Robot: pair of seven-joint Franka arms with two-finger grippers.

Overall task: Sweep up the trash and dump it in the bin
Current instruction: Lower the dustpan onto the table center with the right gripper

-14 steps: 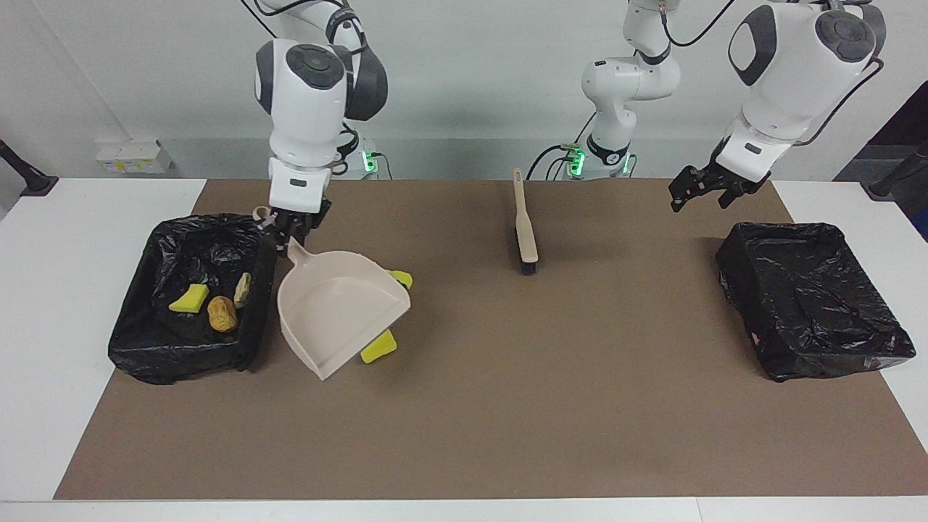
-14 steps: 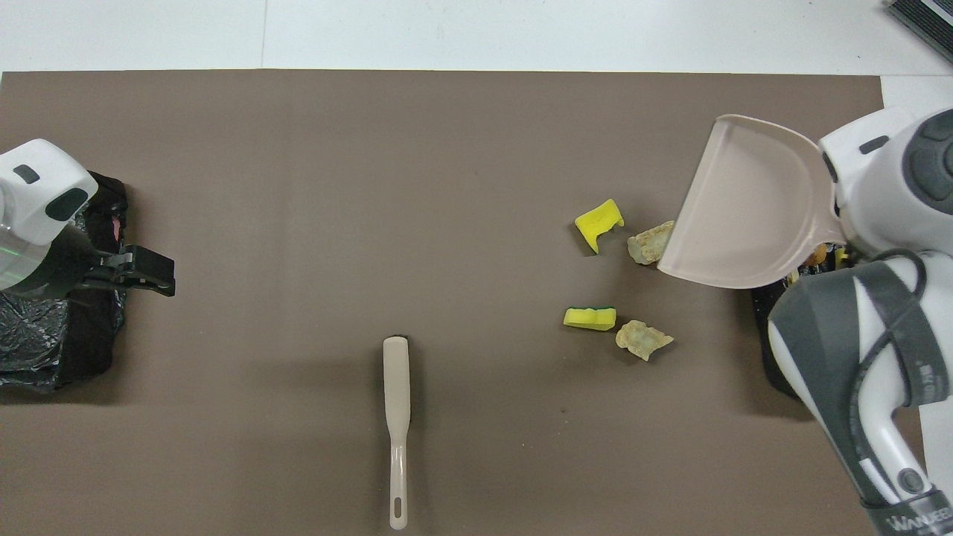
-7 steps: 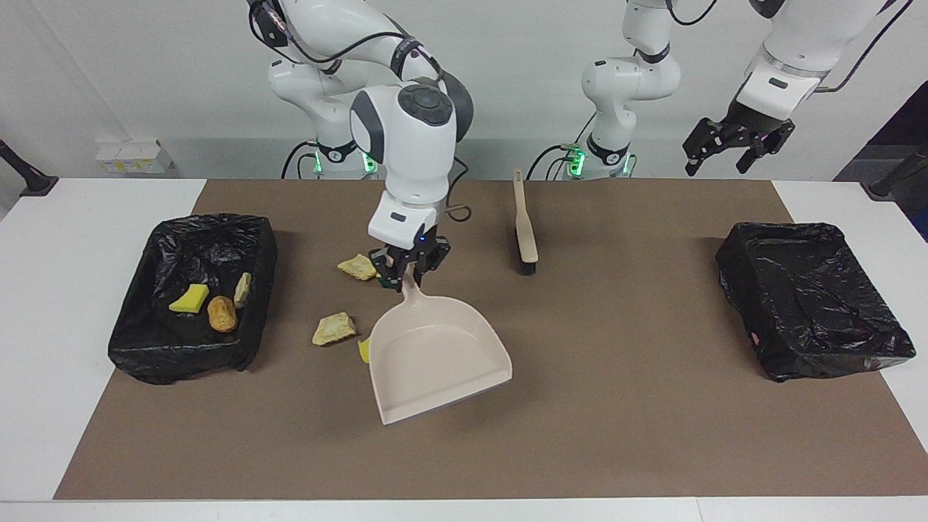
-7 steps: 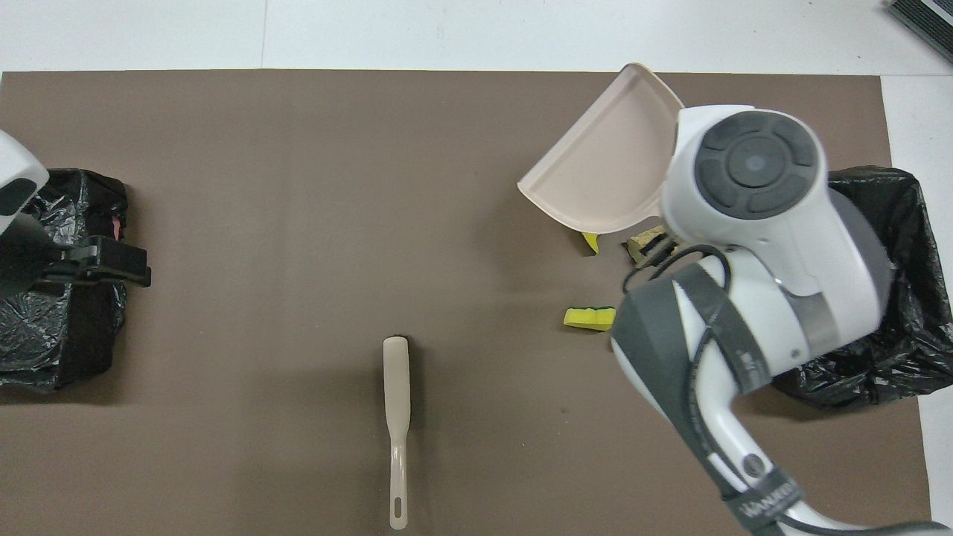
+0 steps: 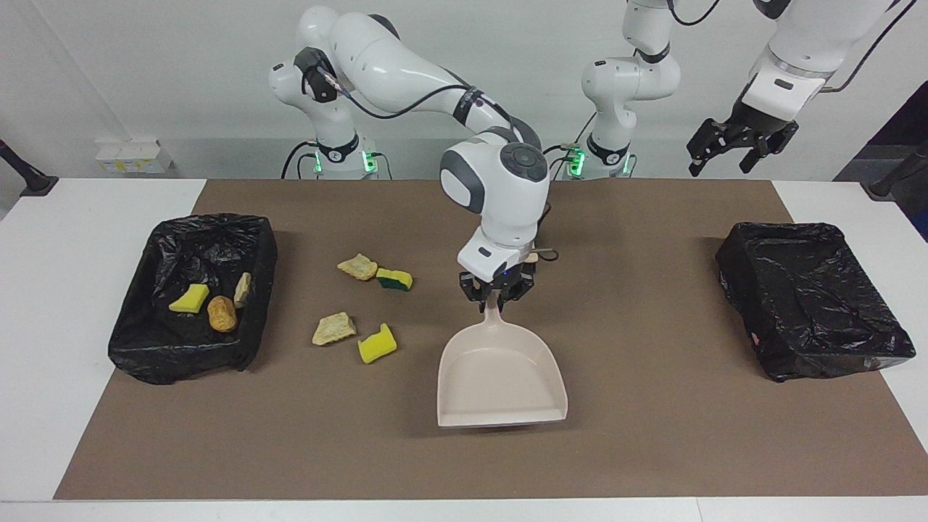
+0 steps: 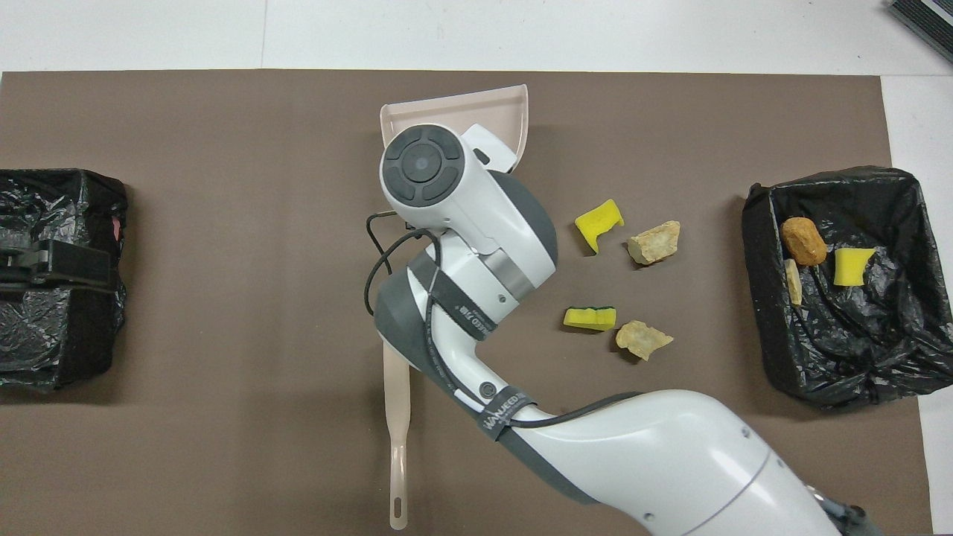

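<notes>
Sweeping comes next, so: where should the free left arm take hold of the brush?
Brush: take the slim handle from straight above, closing across its narrow width. It lies flat on the mat, handle toward the robots; only the tip of its head is hidden under the right arm. The right pincer holds the dustpan; the left pincer hangs open, waiting.

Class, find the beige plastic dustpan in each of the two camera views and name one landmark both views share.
Facing view: the beige plastic dustpan lies low at the picture's centre, its handle in the right gripper.
Overhead view: the dustpan shows near the top centre, mostly covered by the right arm.
Shared landmark: the green-backed yellow sponge piece, toward the right arm's end of the table.
</notes>
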